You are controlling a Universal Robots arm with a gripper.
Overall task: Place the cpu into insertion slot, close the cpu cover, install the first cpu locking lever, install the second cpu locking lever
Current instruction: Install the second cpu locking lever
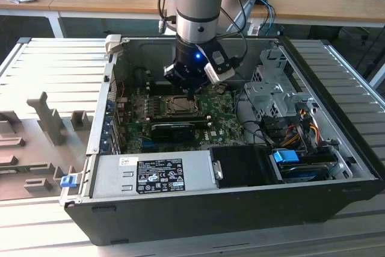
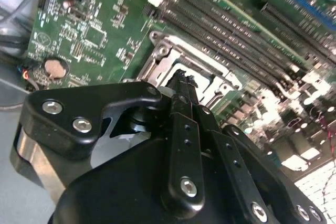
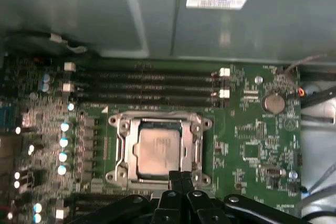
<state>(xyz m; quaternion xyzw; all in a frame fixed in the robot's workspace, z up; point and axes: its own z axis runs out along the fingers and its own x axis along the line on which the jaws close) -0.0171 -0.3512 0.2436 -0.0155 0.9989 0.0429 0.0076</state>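
Over the insertion slot, the cpu already sits framed by the lowered cpu cover. At the slot's 6 o'clock edge (first wrist view) the gripper is clenched, empty. Pressing off-line could scrape the board or miss a lever.

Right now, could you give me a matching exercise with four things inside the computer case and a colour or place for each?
Things:
1. cpu
2. cpu cover
3. gripper
4. round battery

Descriptions:
A. black, its tips at the edge of the socket
B. silver-grey square, lying in the insertion slot
C. silver disc on the green board, away from the socket
D. metal frame lying down around the chip

Pairs: 1-B, 2-D, 3-A, 4-C
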